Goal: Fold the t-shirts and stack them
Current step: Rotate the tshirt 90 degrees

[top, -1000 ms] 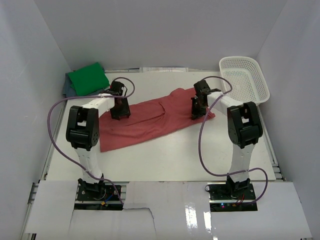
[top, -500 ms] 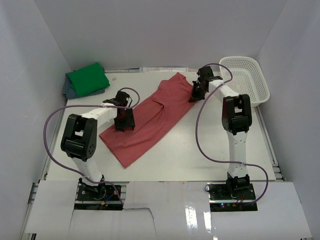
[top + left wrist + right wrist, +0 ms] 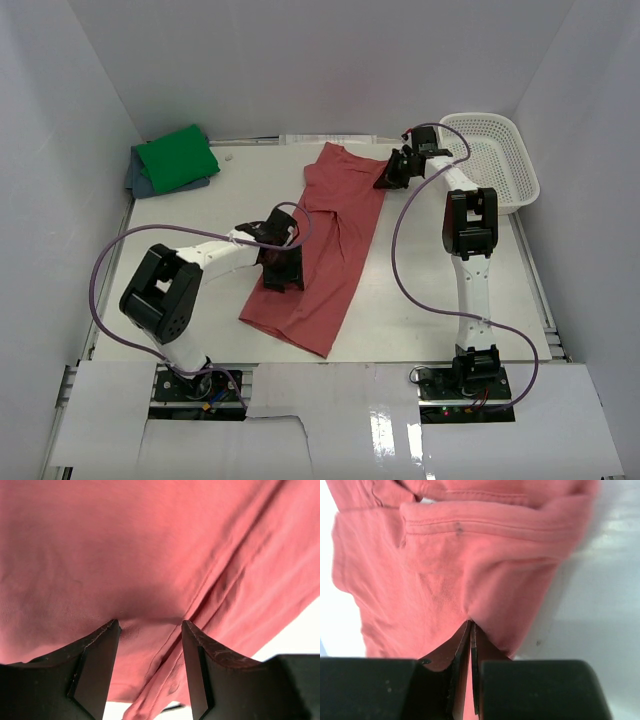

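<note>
Straightening step: my right claw [image 3: 471, 627] pinches shut on the dusty brick-red cloth t-shirt [image 3: 330, 240]; my left claw [image 3: 150, 625] presses it, jaws apart. Next, probably, a flattening tug.

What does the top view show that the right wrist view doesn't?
Only the top view: the whole red shirt lying lengthwise from far to near, the left gripper on its left edge, the green shirt folded on the blue-grey shirt in the far left corner, and the basket at far right. Only the right wrist view: the jaws shut on a pinch of cloth, plus the hem stitching and a small dark speck on it. Both: the red shirt, the right gripper and the white table.
</note>
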Tool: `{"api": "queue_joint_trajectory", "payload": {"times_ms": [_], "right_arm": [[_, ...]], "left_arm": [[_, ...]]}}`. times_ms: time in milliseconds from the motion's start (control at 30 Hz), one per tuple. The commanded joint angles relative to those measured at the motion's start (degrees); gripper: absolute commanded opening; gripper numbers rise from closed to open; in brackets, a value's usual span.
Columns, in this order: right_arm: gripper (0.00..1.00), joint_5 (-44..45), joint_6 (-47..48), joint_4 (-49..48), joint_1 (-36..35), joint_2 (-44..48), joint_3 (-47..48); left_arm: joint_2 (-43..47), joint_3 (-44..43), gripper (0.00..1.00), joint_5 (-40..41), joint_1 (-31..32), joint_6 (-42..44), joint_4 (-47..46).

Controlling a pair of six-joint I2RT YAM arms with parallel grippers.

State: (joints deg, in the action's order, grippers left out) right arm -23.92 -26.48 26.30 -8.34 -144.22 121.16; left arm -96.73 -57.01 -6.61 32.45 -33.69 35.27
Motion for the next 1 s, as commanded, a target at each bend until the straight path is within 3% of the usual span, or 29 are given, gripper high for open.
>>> {"api": "queue_joint_trajectory", "payload": {"times_ms": [0,167,467,567,633,800,967], "right_arm": [[0.1,-2.61,-2.78,-4.15,1.66,-3.78,1.7],[0.1,-6.48,-6.12,-5.56,2.8,-7.03,6.97],[0.1,-10.61,-10.34,-10.22,3.5,-7.74,7.86],[0.19,-12.37,-10.96,-10.75,3.5,-7.13,7.51],[0.3,-13.25,-10.44,-11.36,3.59,-5.11,5.41],[0.34,-14.04,-8.42,-11.45,3.5,1.57,0.84],[0.35,-15.54,-4.99,-9.08,2.89,8.85,-4.95]], "left_arm": [[-2.33,6.56,0.64,-6.66,4.28,-5.41,5.08],[0.57,8.58,0.64,-9.99,9.99,-9.19,4.2],[1.89,7.18,0.64,-14.31,17.29,-14.03,4.01],[2.16,5.26,0.65,-10.45,17.3,-13.25,7.08],[1.98,3.32,0.65,-8.6,17.3,-12.72,8.5],[0.75,-8.27,0.66,-5.78,14.67,-9.21,14.38],[-0.91,-19.52,0.66,-8.5,3.69,-4.64,15.45]]}}
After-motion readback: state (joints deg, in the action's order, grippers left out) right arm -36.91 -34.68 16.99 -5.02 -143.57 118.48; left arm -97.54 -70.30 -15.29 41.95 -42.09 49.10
